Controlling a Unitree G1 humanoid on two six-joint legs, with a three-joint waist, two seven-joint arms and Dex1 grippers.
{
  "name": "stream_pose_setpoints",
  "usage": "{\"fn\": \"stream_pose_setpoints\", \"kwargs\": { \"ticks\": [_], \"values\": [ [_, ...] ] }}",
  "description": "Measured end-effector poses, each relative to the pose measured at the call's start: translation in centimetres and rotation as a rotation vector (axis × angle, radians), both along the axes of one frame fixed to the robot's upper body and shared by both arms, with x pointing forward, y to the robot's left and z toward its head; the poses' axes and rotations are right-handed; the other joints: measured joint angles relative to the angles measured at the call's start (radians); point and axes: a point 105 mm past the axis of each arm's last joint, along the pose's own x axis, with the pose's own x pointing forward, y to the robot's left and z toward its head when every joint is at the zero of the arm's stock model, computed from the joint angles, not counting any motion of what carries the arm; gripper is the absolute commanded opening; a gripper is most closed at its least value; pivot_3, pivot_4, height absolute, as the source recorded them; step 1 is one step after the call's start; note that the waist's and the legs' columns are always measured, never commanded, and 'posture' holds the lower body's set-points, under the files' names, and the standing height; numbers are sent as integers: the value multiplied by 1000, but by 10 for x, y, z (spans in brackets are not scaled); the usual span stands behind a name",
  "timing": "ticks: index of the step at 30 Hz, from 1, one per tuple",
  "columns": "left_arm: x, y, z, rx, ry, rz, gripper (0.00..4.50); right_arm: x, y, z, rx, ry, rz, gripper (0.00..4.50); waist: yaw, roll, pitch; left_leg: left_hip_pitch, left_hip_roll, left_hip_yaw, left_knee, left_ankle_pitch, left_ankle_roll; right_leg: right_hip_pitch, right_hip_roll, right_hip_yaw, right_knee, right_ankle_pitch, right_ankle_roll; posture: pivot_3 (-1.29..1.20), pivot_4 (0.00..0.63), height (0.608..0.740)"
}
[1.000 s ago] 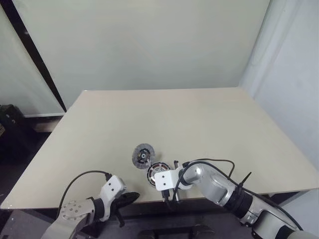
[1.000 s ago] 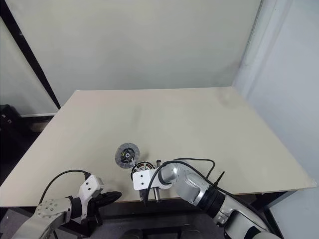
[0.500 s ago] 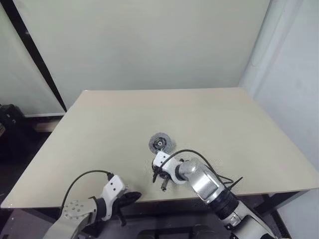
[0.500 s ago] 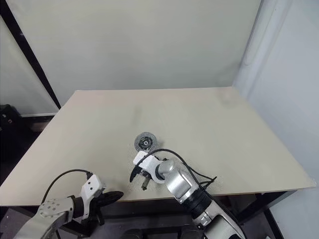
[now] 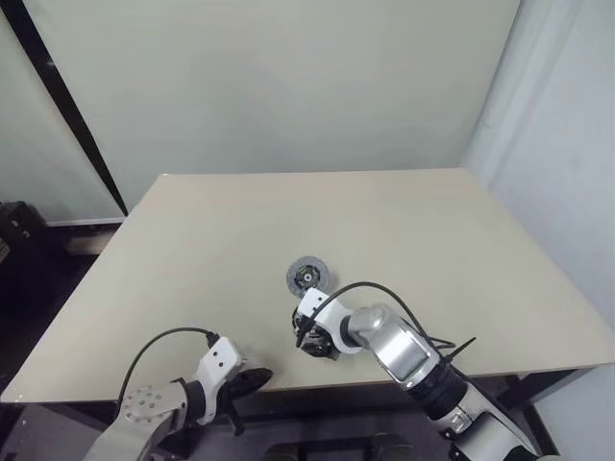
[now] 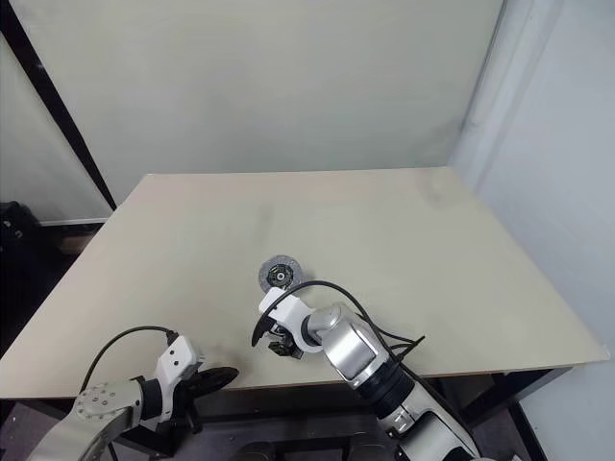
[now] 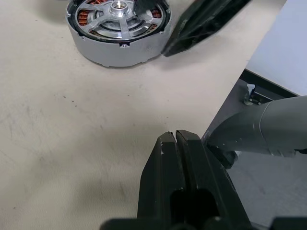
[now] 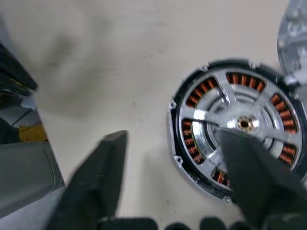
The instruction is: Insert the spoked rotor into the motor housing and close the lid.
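Spoked rotor (image 8: 237, 125) seated in motor housing (image 8: 178, 143).
R gripper (image 8: 177, 182) was spread wide, nothing held; L gripper (image 7: 175, 143) was pressed closed, empty.

Left hand (image 7: 175, 139) fingers pressed together, right hand (image 8: 175, 158) fingers spread.

Spoked rotor (image 8: 235, 122) seated in motor housing (image 7: 117, 43); lid (image 5: 309, 277) flat nearby.

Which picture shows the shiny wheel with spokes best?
The right wrist view: the spoked rotor is close, seated in the motor housing. The left wrist view shows it sideways. In the eye views the right claw hides it.
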Motion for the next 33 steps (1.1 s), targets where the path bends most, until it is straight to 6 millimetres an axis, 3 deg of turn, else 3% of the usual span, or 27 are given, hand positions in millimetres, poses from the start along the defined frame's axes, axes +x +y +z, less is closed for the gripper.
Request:
{"fn": "stream_pose_setpoints", "kwargs": {
  "ticks": [1,2,11,16,24,28,33],
  "values": [
    [0,0,0,0,0,1,0,-1,1,2,-1,-4,14,4417,0,0,0,0,0,0,0,0,0,0,0,0,0,0,0,0,0,740],
    [0,0,0,0,1,1,0,-2,1,3,-2,-8,23,4466,0,0,0,0,0,0,0,0,0,0,0,0,0,0,0,0,0,740],
    [0,1,-1,1,-1,-2,0,8,-28,15,-236,-232,317,4466,0,0,0,0,0,0,0,0,0,0,0,0,-1,0,0,0,0,740],
    [3,1,0,1,-5,-2,0,4,-30,7,-284,-254,422,4466,0,0,0,0,0,0,-1,2,3,0,0,-1,-1,0,0,0,0,740],
    [2,1,-1,2,-3,-1,0,8,-30,-2,-308,-259,444,4466,0,0,0,0,0,0,-1,2,3,0,0,0,-1,0,0,0,0,740],
    [0,1,-2,2,4,1,0,7,-27,-5,-305,-255,450,3614,0,0,0,0,0,0,-1,2,3,0,0,0,-1,0,0,0,0,740],
    [-1,2,-3,3,10,3,0,7,-23,-11,-306,-252,440,1786,0,0,0,0,0,0,-1,2,3,0,0,0,-1,0,0,0,0,740]
  ]
}}
